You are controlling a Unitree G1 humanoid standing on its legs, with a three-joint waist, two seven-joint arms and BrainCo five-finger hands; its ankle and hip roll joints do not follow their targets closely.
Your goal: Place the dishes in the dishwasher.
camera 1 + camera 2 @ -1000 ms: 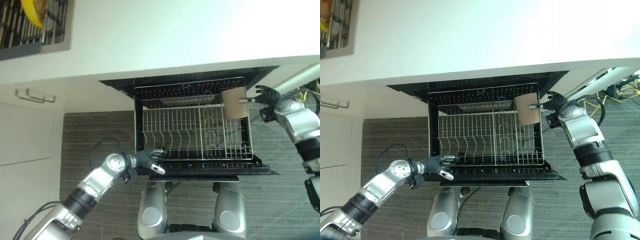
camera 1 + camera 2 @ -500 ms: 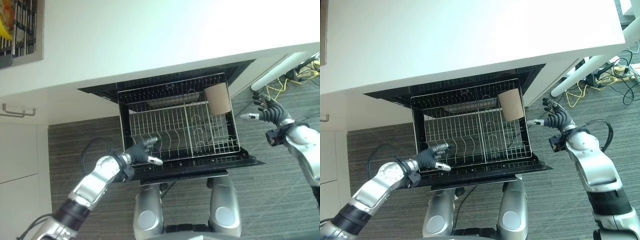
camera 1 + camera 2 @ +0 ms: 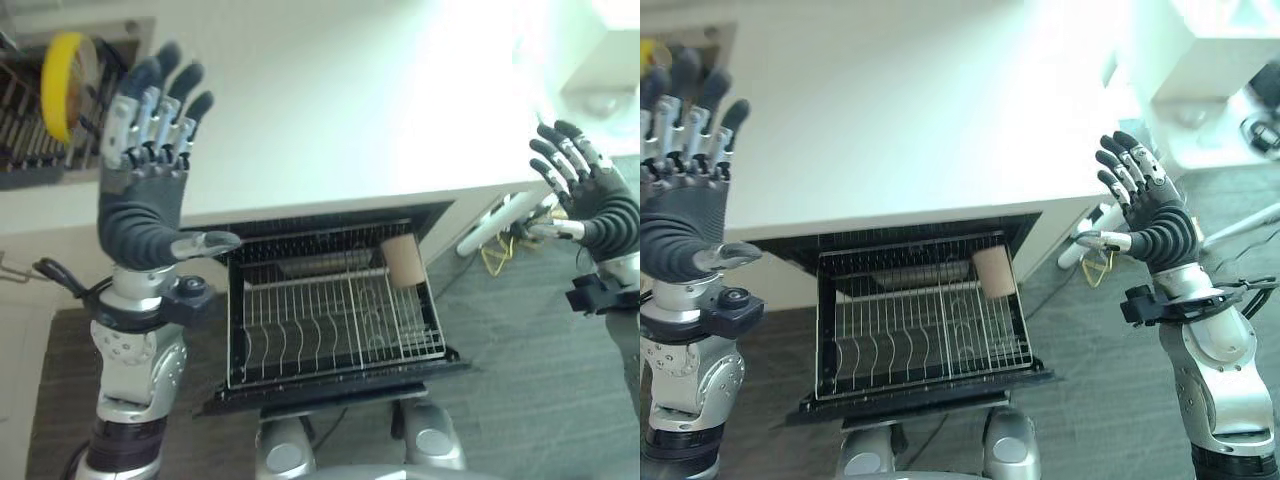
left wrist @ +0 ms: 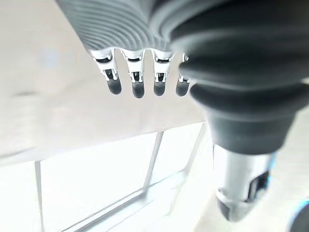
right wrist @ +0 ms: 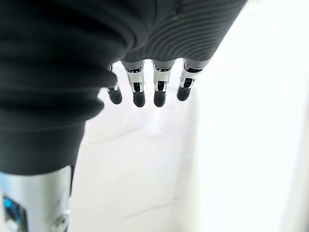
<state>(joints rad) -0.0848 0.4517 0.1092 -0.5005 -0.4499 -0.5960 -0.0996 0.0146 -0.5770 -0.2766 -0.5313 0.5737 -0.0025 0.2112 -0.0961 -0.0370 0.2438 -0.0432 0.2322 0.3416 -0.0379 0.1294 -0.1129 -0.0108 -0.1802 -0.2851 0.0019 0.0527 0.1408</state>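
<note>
— So, what takes up most of the scene?
— A white counter point(image 3: 330, 110) across the top, and under it the dishwasher point(image 3: 330, 300), open, with its wire rack point(image 3: 330, 320) pulled out over the grey floor point(image 3: 540, 340).
— Any dishes in there?
— One tan cup point(image 3: 404, 262) lies at the rack's far right corner. At the far left on the counter, a dark drying rack point(image 3: 40, 140) holds a yellow dish point(image 3: 62, 82).
— And the hands?
— Both are raised, well above the rack and apart from it. The left hand point(image 3: 150, 190) is up on the left, fingers point(image 4: 137, 82) straight and slightly spread, thumb out, holding nothing. The right hand point(image 3: 1155, 215) is up on the right, fingers point(image 5: 161, 87) likewise straight and fanned, empty.
</note>
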